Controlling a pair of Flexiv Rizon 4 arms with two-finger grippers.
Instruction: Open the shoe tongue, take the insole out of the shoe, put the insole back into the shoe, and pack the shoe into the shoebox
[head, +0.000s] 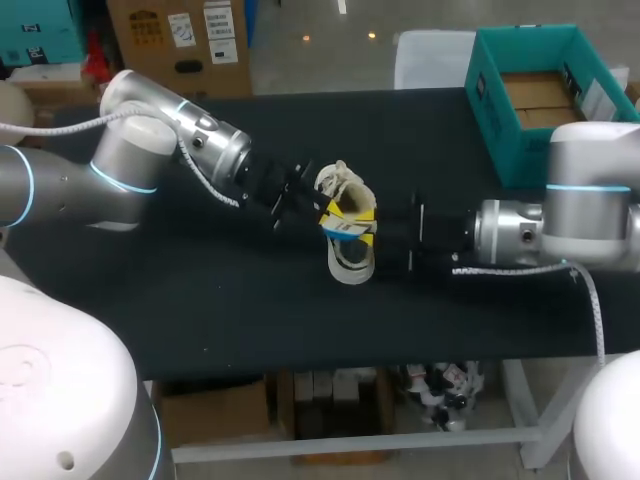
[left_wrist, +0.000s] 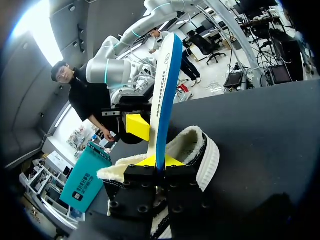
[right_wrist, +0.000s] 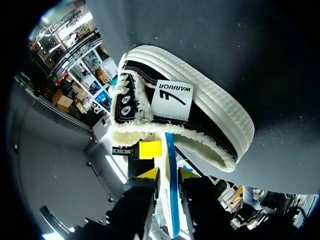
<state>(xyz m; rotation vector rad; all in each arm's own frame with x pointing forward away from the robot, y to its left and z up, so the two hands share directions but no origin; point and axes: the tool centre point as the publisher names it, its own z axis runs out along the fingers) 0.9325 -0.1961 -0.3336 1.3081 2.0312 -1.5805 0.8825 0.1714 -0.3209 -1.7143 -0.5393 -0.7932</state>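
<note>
Left hand (left_wrist: 160, 162) narrow, pinching insole (left_wrist: 164, 95) at opening of shoe (head: 350, 262) on tabletop (head: 200, 290). Right hand (right_wrist: 168, 175) narrow, closing on same insole from opposite side.

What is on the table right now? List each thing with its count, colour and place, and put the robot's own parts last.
table: one, black, under everything.
shoebox: one, teal, open, at the table's far right edge.
cardboard: one piece, brown, inside the shoebox.
shoe: one, black with white sole and cream fleece lining, mid-table between the arms.
insole: one, white with a blue edge, upright over the shoe.
left arm: one, silver-grey, coming in from the left.
right arm: one, silver-grey, coming in from the right.
left gripper: one, black with yellow tips, jaws shut on the insole.
right gripper: one, black with yellow tips, at the insole opposite the left gripper.
</note>
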